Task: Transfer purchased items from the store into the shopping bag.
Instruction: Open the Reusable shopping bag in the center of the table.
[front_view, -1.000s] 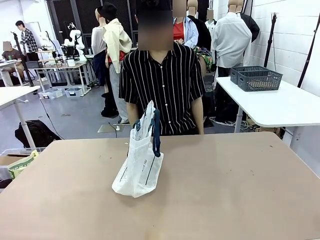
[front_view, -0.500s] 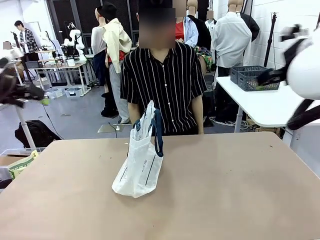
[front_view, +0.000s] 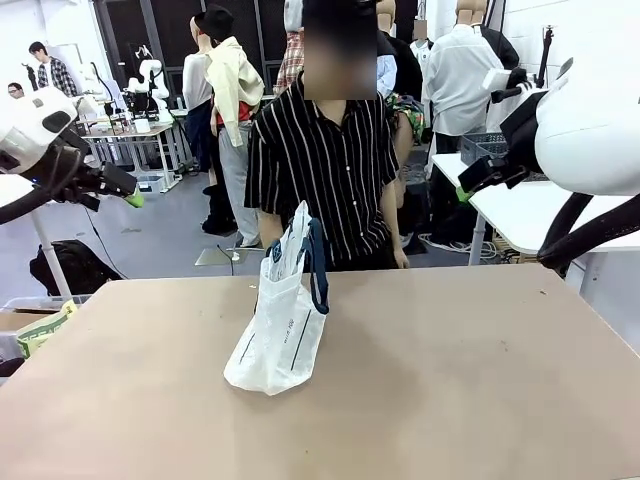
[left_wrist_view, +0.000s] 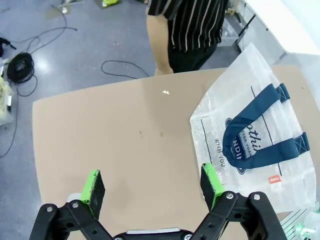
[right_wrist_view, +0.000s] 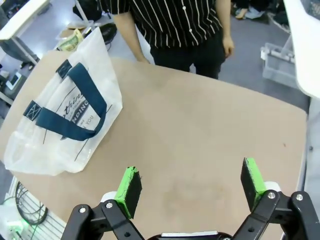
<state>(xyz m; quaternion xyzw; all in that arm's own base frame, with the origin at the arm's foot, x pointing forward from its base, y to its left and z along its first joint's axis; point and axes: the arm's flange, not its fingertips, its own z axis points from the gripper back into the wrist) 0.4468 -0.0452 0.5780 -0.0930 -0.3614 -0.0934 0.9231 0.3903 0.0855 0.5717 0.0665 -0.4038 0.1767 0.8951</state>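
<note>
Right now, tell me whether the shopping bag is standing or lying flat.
Standing. The shopping bag rises from its base on the table, leaning a little, blue handles drooping down one side.

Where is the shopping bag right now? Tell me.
Front view: the shopping bag stands on the table, slightly left of centre, in front of the person in the striped shirt.

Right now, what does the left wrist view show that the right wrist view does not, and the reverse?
Left wrist: the left gripper, open above the brown table, and a small red mark on the plastic bag. Right wrist: the right gripper, open, and a pale box on the floor. Both: the bag with its blue handles, the table, and the person's striped shirt.
</note>
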